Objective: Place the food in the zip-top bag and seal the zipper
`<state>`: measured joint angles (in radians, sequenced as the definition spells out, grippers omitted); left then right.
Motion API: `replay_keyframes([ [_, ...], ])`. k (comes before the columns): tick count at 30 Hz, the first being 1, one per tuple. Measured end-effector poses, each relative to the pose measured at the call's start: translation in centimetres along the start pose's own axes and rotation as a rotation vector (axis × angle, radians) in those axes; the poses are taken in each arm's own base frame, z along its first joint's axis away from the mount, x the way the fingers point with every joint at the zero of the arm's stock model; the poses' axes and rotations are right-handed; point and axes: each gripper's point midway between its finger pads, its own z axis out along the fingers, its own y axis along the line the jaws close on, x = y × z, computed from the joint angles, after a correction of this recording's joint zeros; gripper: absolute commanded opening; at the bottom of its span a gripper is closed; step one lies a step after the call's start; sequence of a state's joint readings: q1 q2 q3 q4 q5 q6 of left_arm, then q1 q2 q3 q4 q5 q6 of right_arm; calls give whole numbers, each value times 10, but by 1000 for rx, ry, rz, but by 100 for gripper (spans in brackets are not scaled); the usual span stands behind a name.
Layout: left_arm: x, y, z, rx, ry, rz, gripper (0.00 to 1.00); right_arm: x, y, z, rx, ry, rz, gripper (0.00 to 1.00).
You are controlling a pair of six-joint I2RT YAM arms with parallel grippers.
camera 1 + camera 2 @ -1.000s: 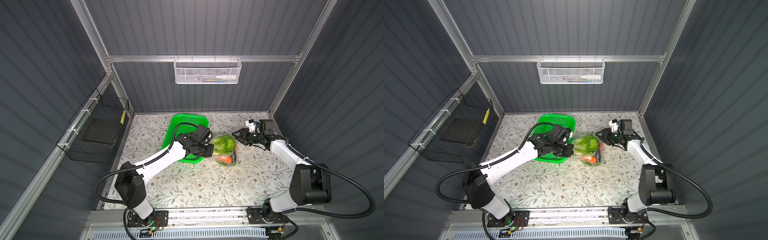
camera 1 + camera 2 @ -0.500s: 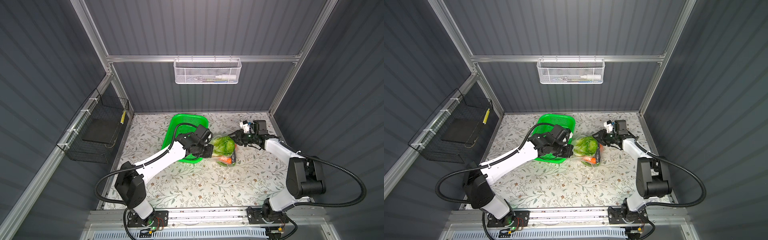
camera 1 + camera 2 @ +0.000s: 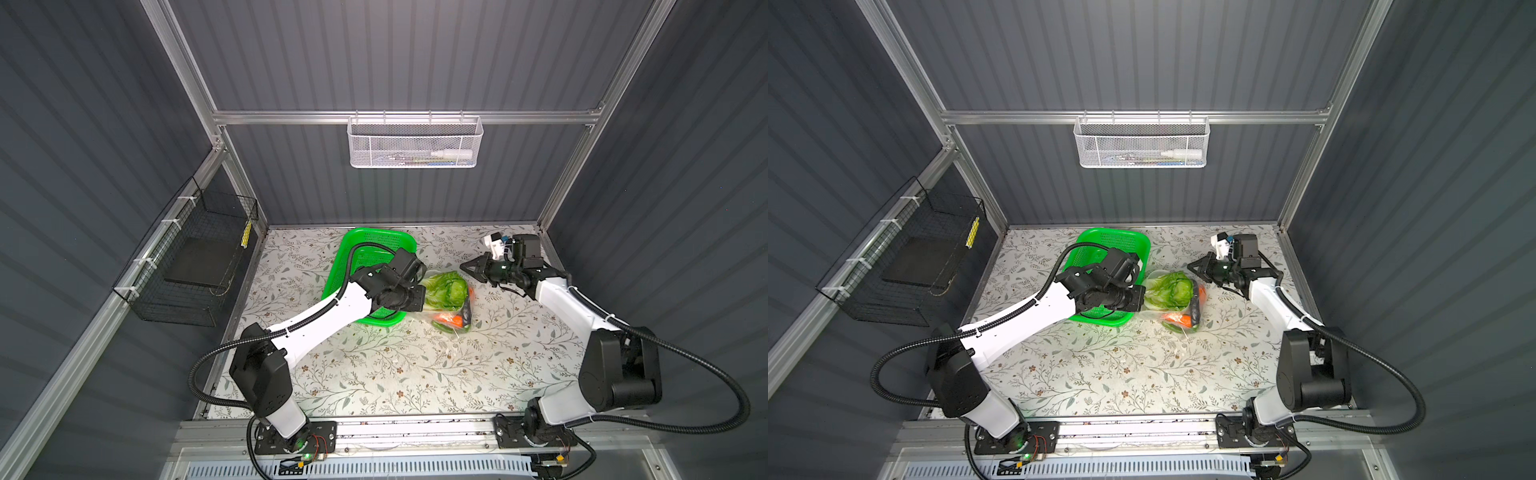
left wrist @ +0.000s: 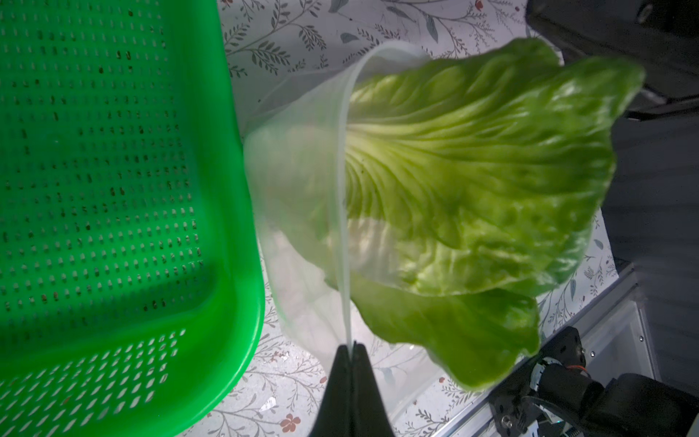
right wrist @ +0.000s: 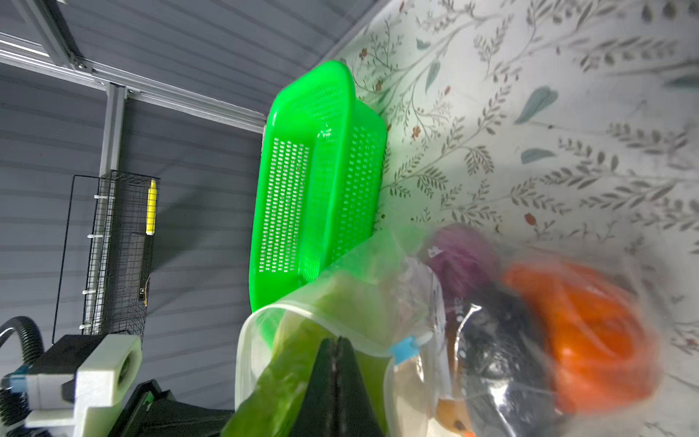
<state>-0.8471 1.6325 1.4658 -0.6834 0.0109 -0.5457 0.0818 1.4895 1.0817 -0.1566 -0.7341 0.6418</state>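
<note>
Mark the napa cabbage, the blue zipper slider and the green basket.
napa cabbage (image 4: pixel 472 170), left wrist view, middle of the leaf.
blue zipper slider (image 5: pixel 404 348), right wrist view, face of the tab.
green basket (image 4: pixel 113 151), left wrist view, bare perforated floor.

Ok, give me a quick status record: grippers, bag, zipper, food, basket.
left gripper: shut on the zipper strip
right gripper: shut, at the bag mouth near the slider; hold unclear
bag: lying beside the basket, mouth open
zipper state: not sealed
cabbage: base inside, leaves sticking out of the mouth
other food: carrot, onion, eggplant inside the bag
basket contents: no food in the part that shows
</note>
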Motion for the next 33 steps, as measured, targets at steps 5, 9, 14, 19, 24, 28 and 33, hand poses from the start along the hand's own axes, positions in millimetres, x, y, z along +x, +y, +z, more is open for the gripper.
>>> replay_keyframes([
  [5,-20,-2,-12,13,-76,-9,0,-18,16,-20,4,-63,-58,22],
  [9,-23,-5,-16,39,-92,-11,0,-18,5,-11,28,-28,-29,46],
  [14,0,5,-5,39,-49,-29,0,-10,-19,10,61,39,55,56],
  [19,9,7,2,44,-24,-38,0,-2,-20,30,64,94,73,56],
  [24,7,4,1,60,-30,-37,0,6,-8,46,45,135,64,52],
  [28,7,2,1,69,-31,-36,0,12,-3,52,39,153,61,48],
  [33,7,1,1,76,-27,-40,0,15,-12,57,63,163,78,56],
])
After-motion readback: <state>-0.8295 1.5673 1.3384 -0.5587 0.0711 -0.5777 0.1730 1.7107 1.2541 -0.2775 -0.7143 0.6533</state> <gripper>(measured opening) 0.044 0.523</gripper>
